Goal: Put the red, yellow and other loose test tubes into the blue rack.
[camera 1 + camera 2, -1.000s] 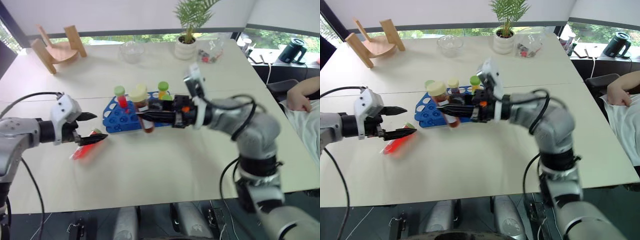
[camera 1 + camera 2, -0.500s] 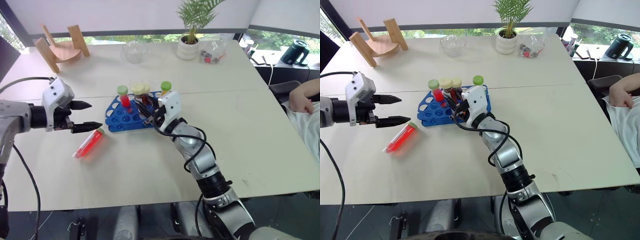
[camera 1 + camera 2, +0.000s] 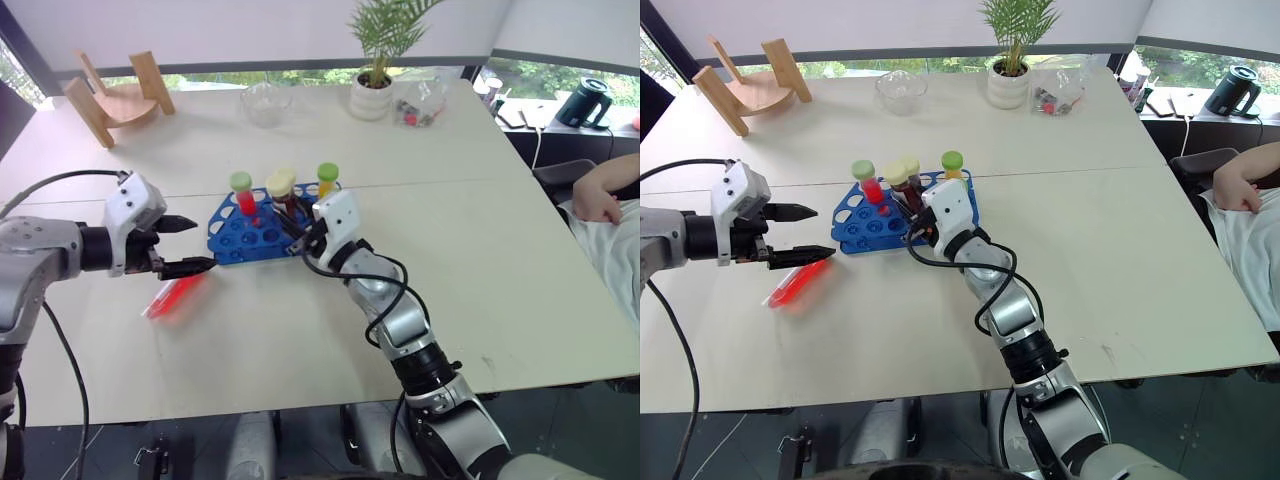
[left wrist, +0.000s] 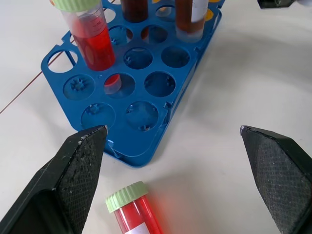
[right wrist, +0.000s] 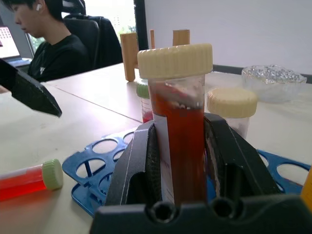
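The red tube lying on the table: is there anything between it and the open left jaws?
Nothing visible. The red tube lies on bare table just below the open left gripper, beside the blue rack.

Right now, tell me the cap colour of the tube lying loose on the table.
Light green; the loose tube's cap shows best in the left wrist view.

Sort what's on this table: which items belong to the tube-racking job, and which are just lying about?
Job:
- blue rack
- cream-capped tube of dark red liquid, held by the right gripper
- loose red tube with green cap, lying before the open left gripper
- tubes already racked

Lying about:
- wooden stand
- glass bowl
- potted plant
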{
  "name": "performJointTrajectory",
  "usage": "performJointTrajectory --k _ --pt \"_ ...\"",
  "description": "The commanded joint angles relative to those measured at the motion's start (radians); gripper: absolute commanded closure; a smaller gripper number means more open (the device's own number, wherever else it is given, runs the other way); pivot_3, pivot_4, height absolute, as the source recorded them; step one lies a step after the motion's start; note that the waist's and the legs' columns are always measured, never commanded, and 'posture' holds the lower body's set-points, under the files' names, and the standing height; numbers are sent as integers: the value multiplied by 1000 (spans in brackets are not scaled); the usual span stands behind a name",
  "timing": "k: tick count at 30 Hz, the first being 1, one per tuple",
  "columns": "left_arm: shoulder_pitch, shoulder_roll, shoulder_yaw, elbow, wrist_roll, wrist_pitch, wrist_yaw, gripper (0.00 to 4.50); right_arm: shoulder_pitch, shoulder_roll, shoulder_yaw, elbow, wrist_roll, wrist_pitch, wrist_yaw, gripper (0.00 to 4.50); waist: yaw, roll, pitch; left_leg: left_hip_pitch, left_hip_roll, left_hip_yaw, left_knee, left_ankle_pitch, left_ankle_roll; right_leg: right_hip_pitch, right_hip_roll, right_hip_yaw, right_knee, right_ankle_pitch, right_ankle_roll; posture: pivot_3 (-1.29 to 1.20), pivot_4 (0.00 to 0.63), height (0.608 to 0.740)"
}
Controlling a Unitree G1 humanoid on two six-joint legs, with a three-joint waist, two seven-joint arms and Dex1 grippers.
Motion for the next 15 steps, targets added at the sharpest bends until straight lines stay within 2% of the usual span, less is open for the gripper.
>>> performJointTrajectory --k 1,5,12,15 --pt "-16 4 17 -19 -5 0 5 0 -1 16 9 9 -20 -47 -10 3667 0 0 0 0 0 0 0 0 0 0 0 0 0 0 0 0 150 740" --pt "-21 3 11 -22 -5 1 6 0 -3 27 1 28 -28 -67 -28 3667 -1 0 0 0 0 0 0 0 0 0 0 0 0 0 0 0 150 740" --pt "-28 18 13 -4 2 -1 -5 0 20 21 18 -122 -3 -19 12 224 -1 0 0 0 0 0 0 0 0 0 0 0 0 0 0 0 150 740" --pt "-92 34 -20 40 63 40 54 0 5 -23 33 -241 0 30 76 98 4 0 0 0 0 0 0 0 0 0 0 0 0 0 0 0 150 740"
